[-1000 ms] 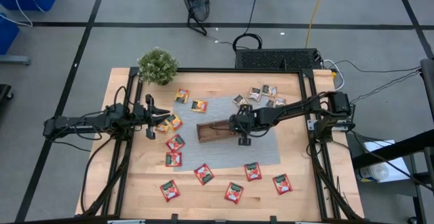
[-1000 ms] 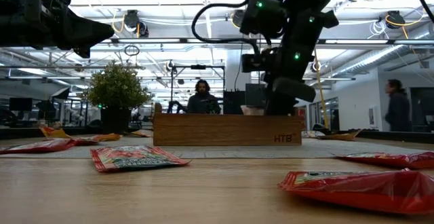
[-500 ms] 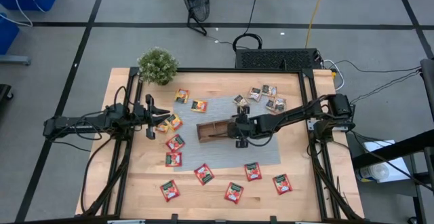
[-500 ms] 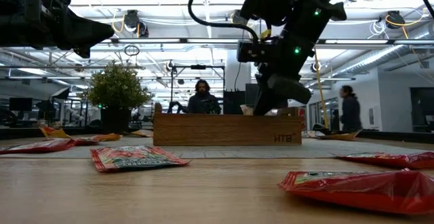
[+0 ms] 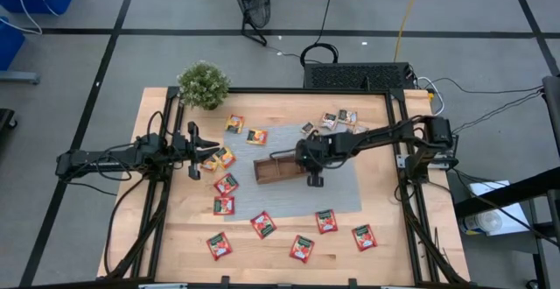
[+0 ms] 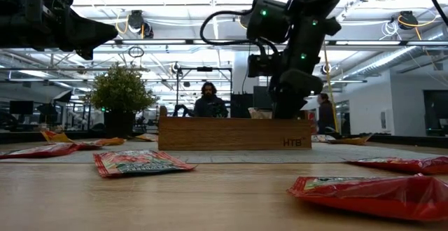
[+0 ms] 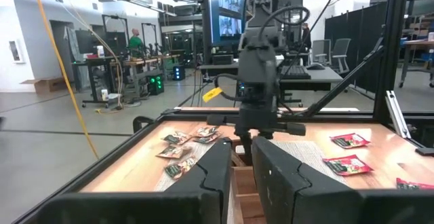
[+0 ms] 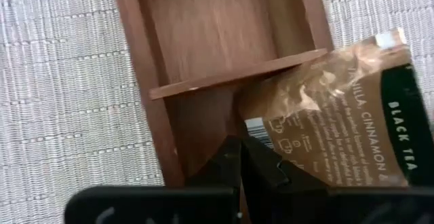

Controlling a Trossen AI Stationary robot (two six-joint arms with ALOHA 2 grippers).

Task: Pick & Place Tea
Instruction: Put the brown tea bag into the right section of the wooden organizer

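high view, worktop as clock face: your right tool sits just right of centre, over the three o'clock end of the three-compartment brown wooden tray, which lies on a grey woven mat. in the right wrist view the two dark fingers are pressed together on the edge of a grey-brown square tea sachet printed "black tea"; the sachet hangs tilted over the tray's end compartment, its upper corner lapping the wooden divider. whether it touches the tray floor cannot be told.

your left tool waits at nine o'clock, above the orange-yellow sachets lying there. its fingers stand apart with a narrow gap between them and nothing in it.

remaining tea, high view:
- grey-brown sachets clustered at one to two o'clock, near the tray but apart from it.
- two orange-yellow sachets at eleven o'clock.
- red sachets at eight o'clock, and a row of red sachets from seven to five o'clock along the worktop near edge.

a small green potted plant stands at the ten to eleven o'clock corner. in the low view, the right arm descends behind the tray front; a seated person shows in the room beyond.
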